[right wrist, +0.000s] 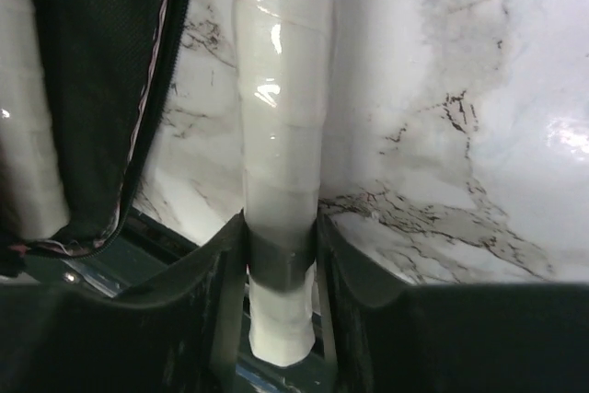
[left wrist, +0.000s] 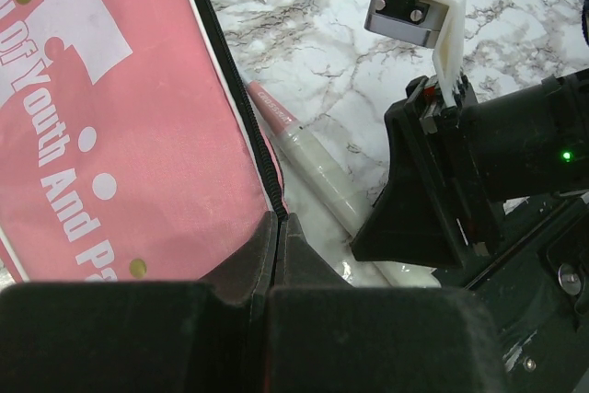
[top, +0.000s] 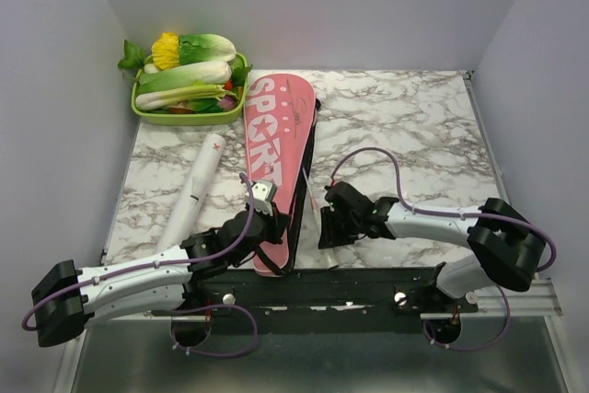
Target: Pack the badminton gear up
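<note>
The long pink cover [top: 269, 149] with white "SPORT" lettering lies lengthwise mid-table, its zipped edge open on the right. My left gripper [top: 271, 215] is shut on the cover's black zipper edge [left wrist: 269, 172] near its near end, fingertips [left wrist: 278, 220] together. A racket's white wrapped handle [left wrist: 317, 170] sticks out beside the cover. My right gripper [top: 325, 225] is shut on that handle [right wrist: 279, 135], one finger on each side [right wrist: 281, 232]. The cover's dark inside [right wrist: 101, 80] shows to its left. The white tube [top: 195, 192] lies left of the cover. No shuttlecocks show.
A green tray [top: 140, 112] of leafy vegetables stands at the back left corner. Grey walls close in left, right and back. A black rail [top: 368, 283] runs along the table's near edge, close under both grippers.
</note>
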You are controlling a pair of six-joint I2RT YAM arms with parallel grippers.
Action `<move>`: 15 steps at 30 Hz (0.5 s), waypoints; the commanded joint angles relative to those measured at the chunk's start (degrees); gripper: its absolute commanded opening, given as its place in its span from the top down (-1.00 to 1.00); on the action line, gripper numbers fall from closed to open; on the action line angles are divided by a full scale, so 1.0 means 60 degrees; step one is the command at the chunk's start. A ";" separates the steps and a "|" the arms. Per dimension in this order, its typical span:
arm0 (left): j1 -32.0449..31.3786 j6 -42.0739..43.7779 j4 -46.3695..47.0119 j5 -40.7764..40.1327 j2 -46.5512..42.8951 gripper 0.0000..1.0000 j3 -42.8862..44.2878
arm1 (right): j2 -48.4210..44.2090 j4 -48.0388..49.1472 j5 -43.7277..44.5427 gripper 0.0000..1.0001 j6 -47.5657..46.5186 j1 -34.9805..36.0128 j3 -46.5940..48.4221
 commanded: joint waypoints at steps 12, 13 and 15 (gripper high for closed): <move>-0.0032 -0.0363 0.0792 0.0468 -0.0115 1.00 -0.0441 | 0.1352 0.0438 0.1527 0.87 0.0894 0.0038 0.2034; -0.0032 -0.0378 0.0836 0.0497 -0.0101 1.00 -0.0442 | 0.1454 0.0496 0.1440 0.87 0.0938 0.0038 0.2341; -0.0032 -0.0407 0.0880 0.0527 -0.0028 1.00 -0.0442 | 0.1732 0.0846 0.1191 0.87 0.1055 0.0038 0.2533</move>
